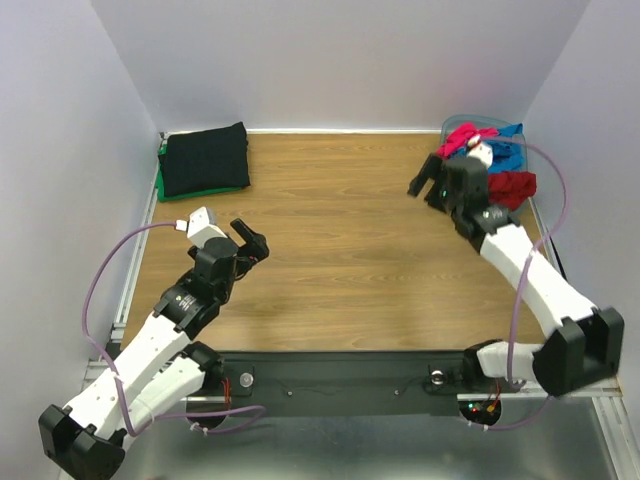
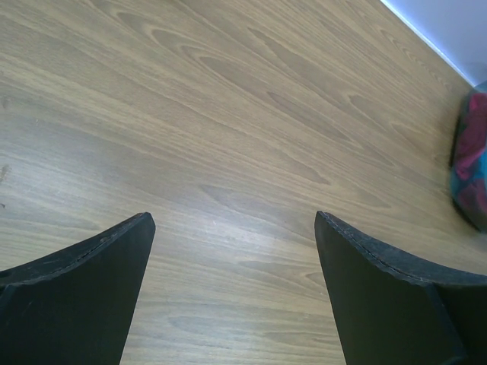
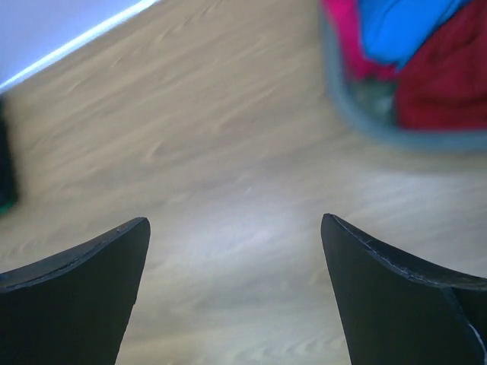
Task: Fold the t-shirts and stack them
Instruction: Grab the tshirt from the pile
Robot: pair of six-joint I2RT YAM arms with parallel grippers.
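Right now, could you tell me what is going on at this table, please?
Two arms are folding and stacking t-shirts. A folded black shirt lies on a green shirt in the far left corner. The tub at far right holds a pink shirt, a blue shirt and a dark red shirt, crumpled. Both grippers are open and empty: the left gripper hovers over bare table, the right gripper near the tub.

I see a wooden table (image 1: 340,270) closed in on three sides by plain pale walls: a back wall (image 1: 340,60), a left wall (image 1: 60,150) and a right wall (image 1: 600,90). The light is even and soft, with a faint sheen on the wood. A dark rail (image 1: 340,372) runs along the near edge.
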